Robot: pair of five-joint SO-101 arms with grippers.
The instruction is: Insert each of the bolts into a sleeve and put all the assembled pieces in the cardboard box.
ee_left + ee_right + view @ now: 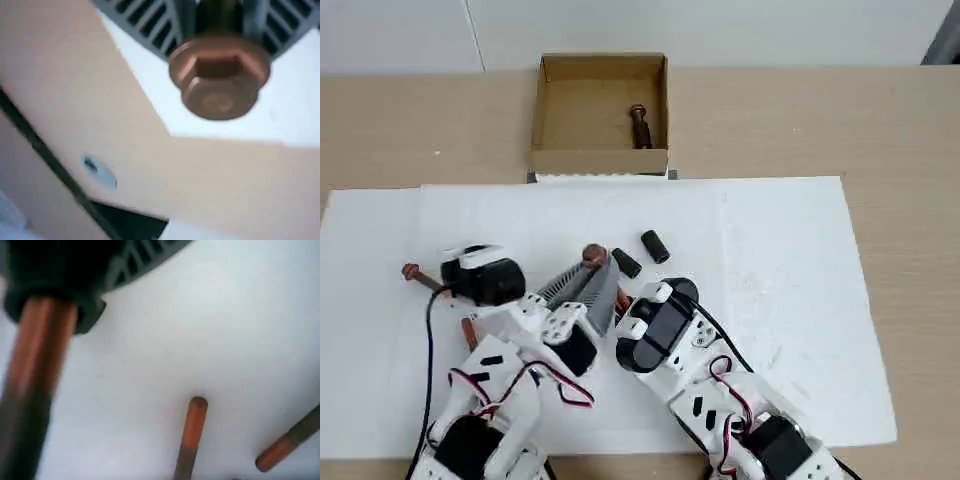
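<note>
My left gripper [591,266] is shut on a copper bolt [593,256], held up over the white paper, and its hex head [220,80] pokes out past the grey fingers. My right gripper [70,280] is shut on a black sleeve [47,285], and a copper shaft [35,390] runs out of the sleeve. In the high view the right wrist [655,322] sits close beside the left fingers and covers its own. Two loose sleeves [626,263] [655,246] lie just beyond. The cardboard box [550,110] at the back holds one assembled piece [639,126].
Two more bolts lie on the white paper [780,260] at the left [417,273] [468,330]; the right wrist view shows their shafts [192,435] [287,442]. The left arm's black motor [485,277] sits over one of them. Bare wooden table [880,120] surrounds the paper.
</note>
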